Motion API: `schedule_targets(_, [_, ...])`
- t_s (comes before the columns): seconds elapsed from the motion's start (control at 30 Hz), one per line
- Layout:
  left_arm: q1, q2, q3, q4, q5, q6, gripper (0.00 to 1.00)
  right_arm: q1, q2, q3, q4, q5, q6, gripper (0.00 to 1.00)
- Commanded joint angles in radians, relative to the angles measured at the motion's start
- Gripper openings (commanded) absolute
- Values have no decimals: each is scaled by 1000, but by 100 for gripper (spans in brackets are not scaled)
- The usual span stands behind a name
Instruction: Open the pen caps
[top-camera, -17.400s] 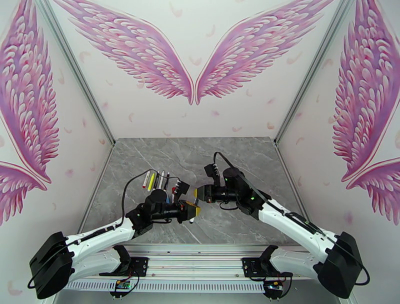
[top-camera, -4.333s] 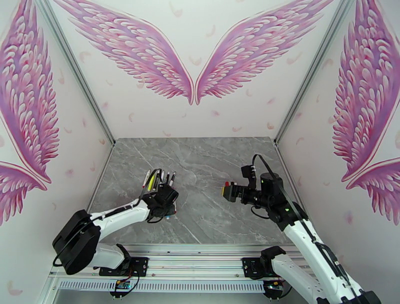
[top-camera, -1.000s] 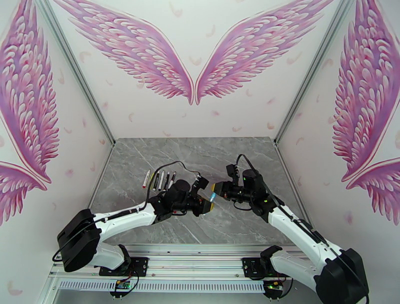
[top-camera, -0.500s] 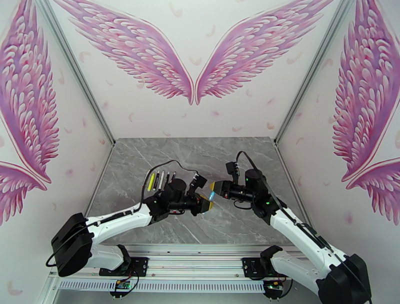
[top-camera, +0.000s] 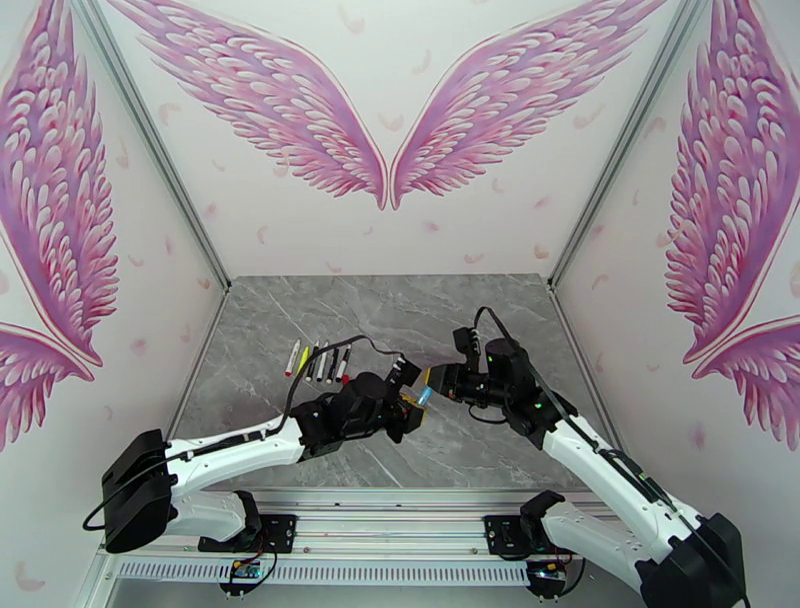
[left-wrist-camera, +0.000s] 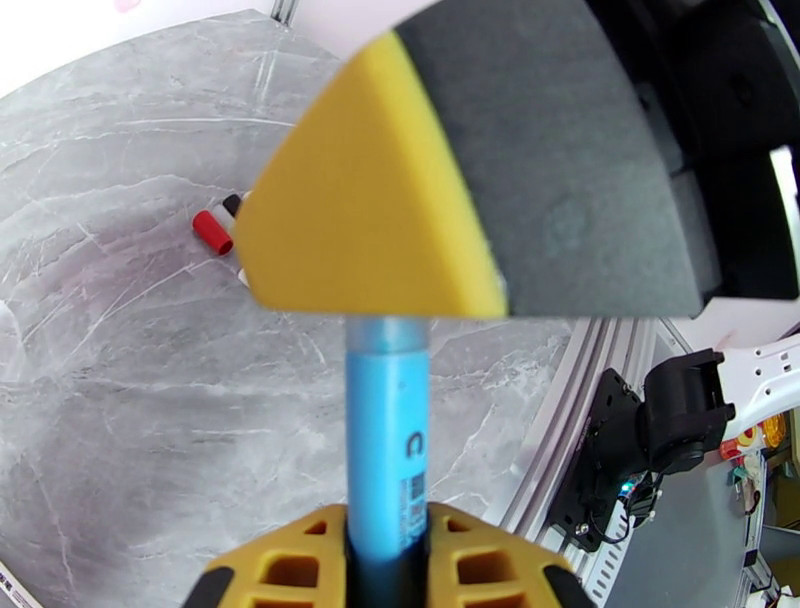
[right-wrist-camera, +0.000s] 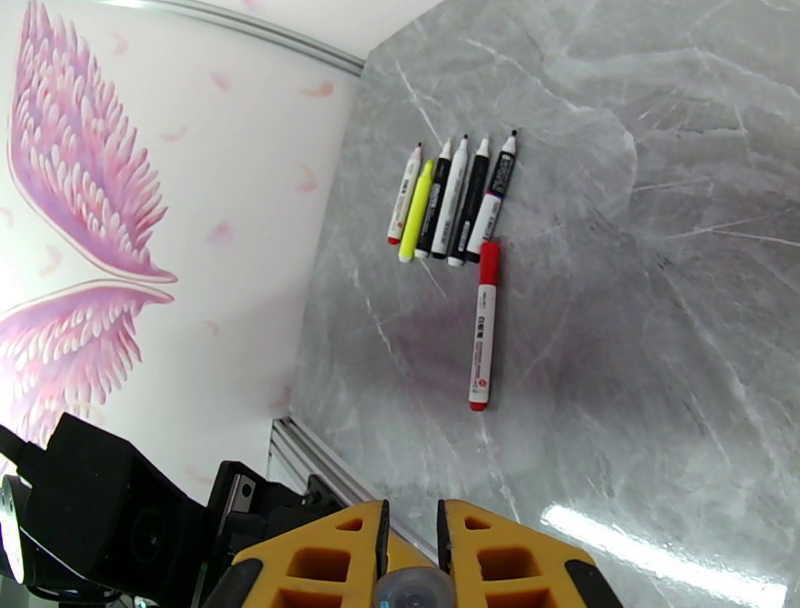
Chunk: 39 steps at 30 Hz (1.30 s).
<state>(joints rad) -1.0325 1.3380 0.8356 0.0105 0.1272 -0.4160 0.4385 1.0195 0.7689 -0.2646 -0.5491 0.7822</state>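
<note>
The left end effector (top-camera: 409, 406) has its jaws narrow, clamped on the barrel of a blue pen (left-wrist-camera: 387, 420). The pen projects straight ahead from between its fingertips. The right end effector (top-camera: 429, 384) also has its jaws narrow, closed on the far end of the same pen. In the left wrist view one yellow-tipped finger (left-wrist-camera: 370, 190) covers that end, so it cannot be told whether a cap sits there. The two end effectors meet tip to tip above the grey marble worktop (right-wrist-camera: 650, 250), with the pen bridging them.

Loose pen caps (left-wrist-camera: 211, 231) lie on the worktop beyond and to the left of the left end effector. The red one is clearest, and the black and white pieces beside it are partly hidden by the finger.

Ahead of the right end effector a row of pens (right-wrist-camera: 455, 200) lies side by side, narrow tips pointing away from it. A red marker (right-wrist-camera: 484, 325) lies alone, just beside the row's near end.
</note>
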Motion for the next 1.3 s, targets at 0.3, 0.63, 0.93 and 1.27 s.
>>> schedule_targets(0.3, [139,-193,-171,-16,267,-77,5,-62,-29,91,113,-46,-119,12])
schedule_targets(0.63, [136,-210,-179,-72,196,-53,5,-77,-16,140,87,49,-87,12])
schedule_targets(0.93, [120,-210,-164,-134,148,-24,4,-126,-1,169,29,72,-98,11])
schedule_targets(1.27, [136,-286,-201,-59,51,-86,4,-136,10,169,-201,54,-236,12])
